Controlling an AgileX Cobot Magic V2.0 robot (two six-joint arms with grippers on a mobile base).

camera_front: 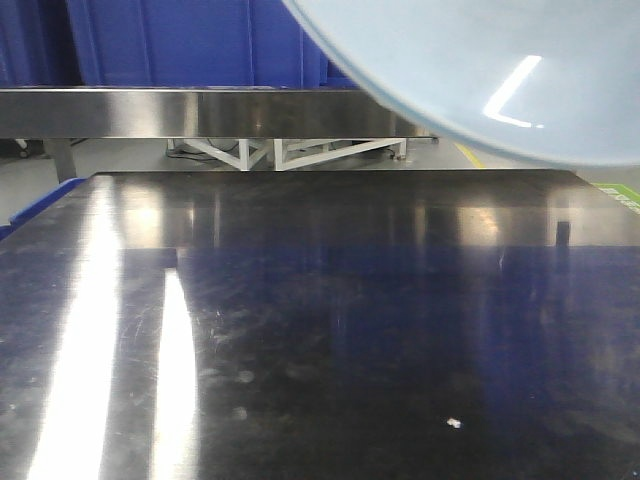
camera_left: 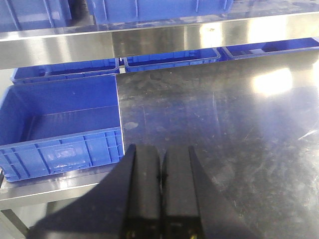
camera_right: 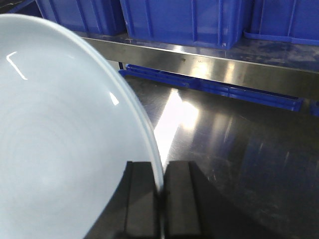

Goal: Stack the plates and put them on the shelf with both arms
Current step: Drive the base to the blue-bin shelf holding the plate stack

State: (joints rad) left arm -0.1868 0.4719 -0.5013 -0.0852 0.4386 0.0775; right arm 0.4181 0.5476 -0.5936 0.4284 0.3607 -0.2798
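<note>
R fingers (camera_right: 142,199) pinch plate (camera_right: 60,149) rim, plate aloft over tabletop (camera_front: 350,330); L fingers (camera_left: 144,189) pressed together, empty. I judge step: carry to shelf (camera_front: 150,112). Next needs lift clearing its front edge, L arm steadying.

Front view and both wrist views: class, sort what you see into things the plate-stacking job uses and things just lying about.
Job: plate, held at its rim by the right gripper; shelf; left gripper, shut and empty.
Lying about: blue crates; dark steel tabletop.
</note>
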